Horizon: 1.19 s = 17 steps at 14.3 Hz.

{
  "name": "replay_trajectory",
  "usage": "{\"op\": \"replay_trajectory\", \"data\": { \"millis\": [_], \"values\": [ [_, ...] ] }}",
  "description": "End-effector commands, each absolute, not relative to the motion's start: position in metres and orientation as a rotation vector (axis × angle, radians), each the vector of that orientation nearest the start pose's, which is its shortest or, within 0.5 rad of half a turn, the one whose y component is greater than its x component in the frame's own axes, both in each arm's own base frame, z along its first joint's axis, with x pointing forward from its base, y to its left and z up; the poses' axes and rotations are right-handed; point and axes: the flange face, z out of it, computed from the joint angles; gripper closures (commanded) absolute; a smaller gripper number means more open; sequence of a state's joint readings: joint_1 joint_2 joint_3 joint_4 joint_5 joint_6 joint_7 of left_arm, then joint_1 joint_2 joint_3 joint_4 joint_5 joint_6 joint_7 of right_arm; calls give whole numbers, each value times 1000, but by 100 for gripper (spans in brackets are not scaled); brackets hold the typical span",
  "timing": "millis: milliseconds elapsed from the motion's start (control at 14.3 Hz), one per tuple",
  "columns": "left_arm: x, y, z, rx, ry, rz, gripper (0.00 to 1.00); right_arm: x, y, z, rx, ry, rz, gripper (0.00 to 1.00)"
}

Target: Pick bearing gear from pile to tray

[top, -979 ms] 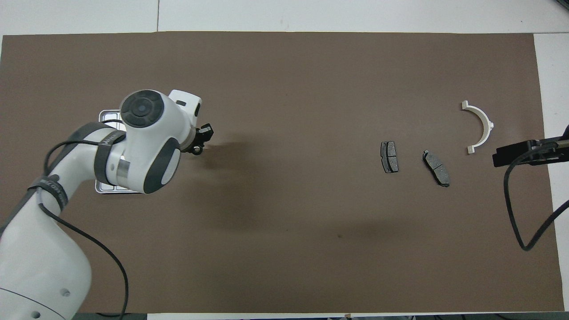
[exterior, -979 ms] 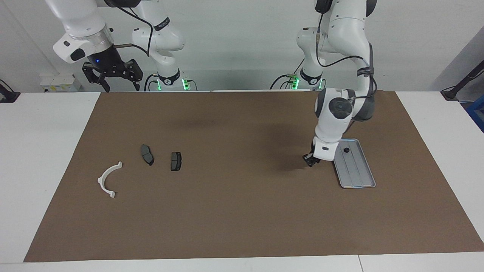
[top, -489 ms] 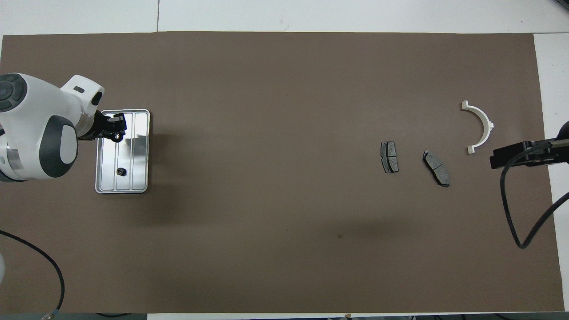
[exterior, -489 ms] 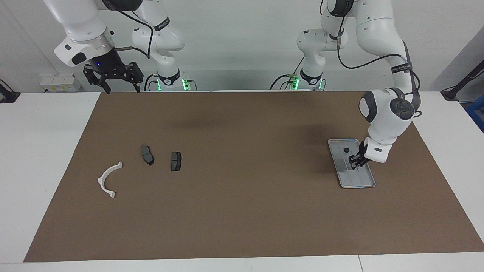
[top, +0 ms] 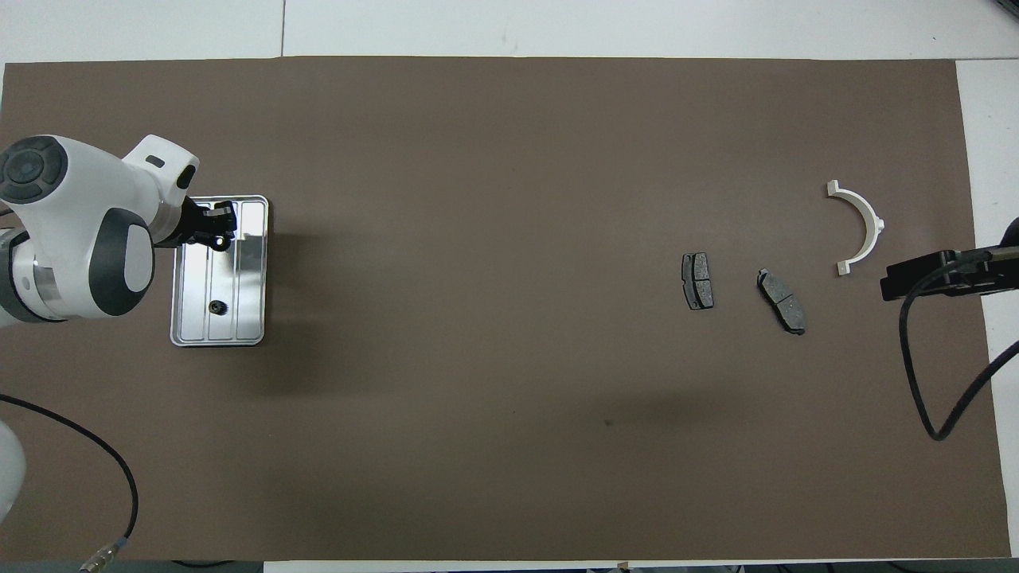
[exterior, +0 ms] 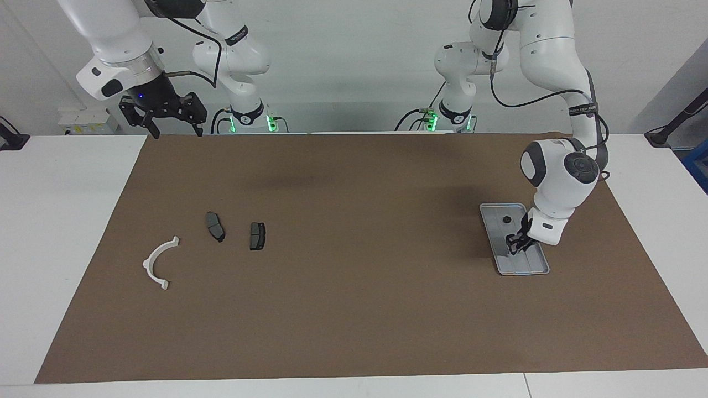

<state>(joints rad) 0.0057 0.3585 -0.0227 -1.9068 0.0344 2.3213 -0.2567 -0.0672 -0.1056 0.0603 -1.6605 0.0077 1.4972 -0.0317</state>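
My left gripper (exterior: 514, 249) hangs low over the silver tray (exterior: 534, 266), above the tray's part farther from the robots. It is shut on a small black bearing gear (top: 216, 243) at its fingertips. Another small black gear (exterior: 506, 219) lies in the tray (top: 247, 322), nearer to the robots. The pile lies toward the right arm's end of the table: two dark brake pads (exterior: 215, 226) (exterior: 257, 236) and a white half-ring bracket (exterior: 159, 261). My right gripper (exterior: 175, 129) waits open, raised over the mat's edge by its base.
A brown mat (exterior: 354, 309) covers most of the white table (exterior: 61, 221). A black cable (top: 927, 374) hangs from the right arm near the bracket (top: 860, 227). The tray sits close to the mat's edge at the left arm's end.
My left gripper swung with the gear from beside the tray to over it, then sank a little and shifted slightly. The right arm drifted slightly; the pile is unchanged.
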Motion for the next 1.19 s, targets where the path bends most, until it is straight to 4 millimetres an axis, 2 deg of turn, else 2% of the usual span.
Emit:
{"op": "replay_trajectory", "data": {
  "millis": [0, 280, 350, 419, 489, 559, 629, 769, 839, 909, 1119],
  "values": [
    [631, 9, 310, -3125, -308, -99, 99, 516, -3, 640, -3179, -74, 10, 0],
    [625, 10, 301, -3127, -307, -102, 90, 521, -2, 641, -3183, -77, -44, 0],
    [625, 10, 301, -3126, -307, -94, 75, 520, -3, 641, -3184, -75, -44, 0],
    [626, 11, 303, -3126, -312, -87, 22, 521, -4, 641, -3184, -73, -42, 0],
    [626, 9, 305, -3127, -311, -63, 0, 520, -4, 641, -3184, -73, -44, 0],
    [625, 10, 314, -3125, -312, -32, 0, 520, -4, 641, -3184, -70, -47, 0],
    [626, 12, 335, -3127, -325, -17, 0, 521, -4, 641, -3184, -70, -44, 0],
    [618, 22, 393, -3142, -377, 27, 0, 521, -4, 641, -3184, -70, -47, 0],
    [609, 36, 420, -3137, -410, 43, 0, 521, -4, 641, -3184, -70, -44, 0],
    [596, 42, 449, -3135, -423, 53, 0, 521, -5, 640, -3183, -70, -42, 0],
    [555, 40, 521, -3132, -422, 77, 0, 522, -3, 639, -3169, -63, -40, 0]
  ]
}}
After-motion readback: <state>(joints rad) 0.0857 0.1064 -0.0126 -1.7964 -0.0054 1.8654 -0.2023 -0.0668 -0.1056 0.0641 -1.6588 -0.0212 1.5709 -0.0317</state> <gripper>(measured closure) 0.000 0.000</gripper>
